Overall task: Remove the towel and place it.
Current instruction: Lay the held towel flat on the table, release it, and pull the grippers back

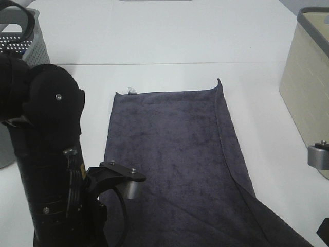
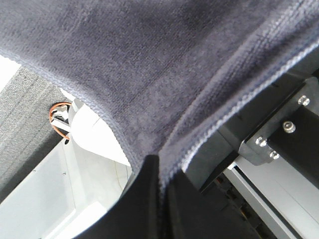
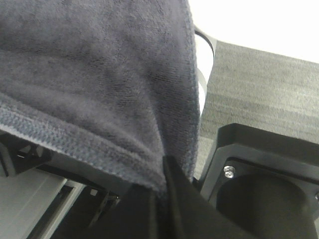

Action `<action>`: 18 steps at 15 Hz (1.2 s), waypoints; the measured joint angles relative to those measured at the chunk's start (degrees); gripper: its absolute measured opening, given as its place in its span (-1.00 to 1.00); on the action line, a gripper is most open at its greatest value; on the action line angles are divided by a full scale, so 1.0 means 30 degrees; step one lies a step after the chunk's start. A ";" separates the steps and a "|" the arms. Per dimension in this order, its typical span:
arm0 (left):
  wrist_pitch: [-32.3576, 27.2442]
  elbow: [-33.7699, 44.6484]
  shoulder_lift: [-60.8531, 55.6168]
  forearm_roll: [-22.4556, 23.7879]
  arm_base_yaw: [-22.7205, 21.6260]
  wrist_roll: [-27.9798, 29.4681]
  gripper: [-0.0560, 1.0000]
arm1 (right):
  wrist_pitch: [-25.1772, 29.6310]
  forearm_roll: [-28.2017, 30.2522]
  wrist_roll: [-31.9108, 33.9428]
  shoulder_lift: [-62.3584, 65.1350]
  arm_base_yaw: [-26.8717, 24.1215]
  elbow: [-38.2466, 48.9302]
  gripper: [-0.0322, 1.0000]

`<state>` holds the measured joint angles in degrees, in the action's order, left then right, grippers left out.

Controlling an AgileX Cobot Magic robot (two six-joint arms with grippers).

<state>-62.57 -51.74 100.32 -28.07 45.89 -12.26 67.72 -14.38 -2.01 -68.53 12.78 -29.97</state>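
Note:
The dark charcoal-grey towel (image 1: 175,154) lies lengthwise on the white table, its far end flat with a small white tag (image 1: 131,90) at the far left corner. Its near end runs off the bottom of the exterior high view, creased toward the lower right. In the left wrist view my left gripper (image 2: 162,199) is shut on a hemmed edge of the towel (image 2: 149,74), which stretches across the upper part of the view. My right gripper (image 3: 162,199) is likewise shut on a fold of the towel (image 3: 89,74). Neither gripper's fingertips show in the exterior high view.
My left arm's black body (image 1: 46,154) stands at the near left beside the towel. A grey perforated basket (image 1: 25,41) sits at the far left. A beige basket (image 1: 308,77) stands at the right edge, with a part of the right arm (image 1: 318,157) below it.

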 joint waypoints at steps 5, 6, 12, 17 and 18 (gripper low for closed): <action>-0.0038 -0.0477 0.1241 -0.0057 0.0000 -0.0286 -0.89 | -0.0554 -0.0115 -0.0038 -0.2521 -0.0134 0.0000 -0.91; -0.0038 -0.0477 0.1566 -0.0057 0.0000 -0.0286 -0.89 | -0.0688 -0.0325 -0.0115 -0.2979 -0.0134 0.0000 -0.91; -0.0095 -0.1299 0.2387 -0.0458 0.0000 -0.0439 -0.89 | -0.0974 -0.0879 -0.0745 -0.4565 -0.0153 0.0000 -0.91; 0.0095 -0.1318 0.2406 -0.1394 0.1318 -0.0439 -0.69 | -0.0917 -0.1299 -0.0840 -0.4565 -0.0153 0.0000 -0.90; 0.0153 -0.1318 0.2406 -0.1471 0.1356 -0.0344 -0.58 | -0.0898 -0.1375 -0.0840 -0.4565 -0.0153 0.0000 -0.86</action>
<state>-62.11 -55.69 107.54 -32.49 49.96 -13.29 65.03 -18.51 -4.53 -82.22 12.32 -29.97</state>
